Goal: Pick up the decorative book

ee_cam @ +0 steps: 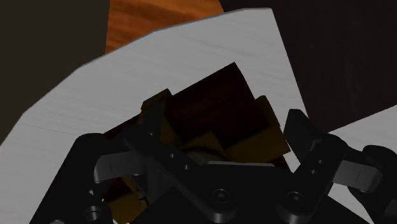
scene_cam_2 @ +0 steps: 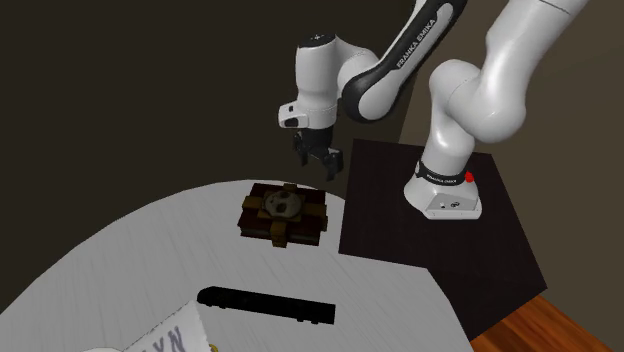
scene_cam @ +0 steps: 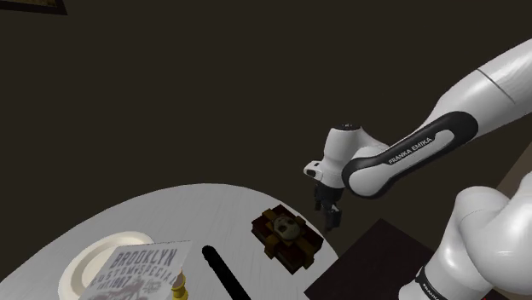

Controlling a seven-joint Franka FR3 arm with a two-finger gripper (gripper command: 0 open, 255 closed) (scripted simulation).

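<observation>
The decorative book (scene_cam: 286,235) is dark brown with gold straps and a pale skull-like emblem. It lies flat on the white round table (scene_cam: 196,213) near the edge by the stand. In the second exterior view the book (scene_cam_2: 283,213) lies below and to the left of my gripper (scene_cam_2: 322,164). My gripper (scene_cam: 329,218) hangs in the air just off the book's side nearest the stand, fingers apart and holding nothing. Through the wrist view the book (ee_cam: 216,105) shows beyond the open gripper (ee_cam: 229,130), untouched.
A long black object (scene_cam_2: 265,303) lies on the table in front of the book. A white plate (scene_cam: 95,256), a printed "Brooklyn" book (scene_cam: 136,274) and a small yellow item (scene_cam: 179,288) sit farther along. The dark stand (scene_cam_2: 420,250) adjoins the table; wooden floor (scene_cam_2: 565,325) lies beyond.
</observation>
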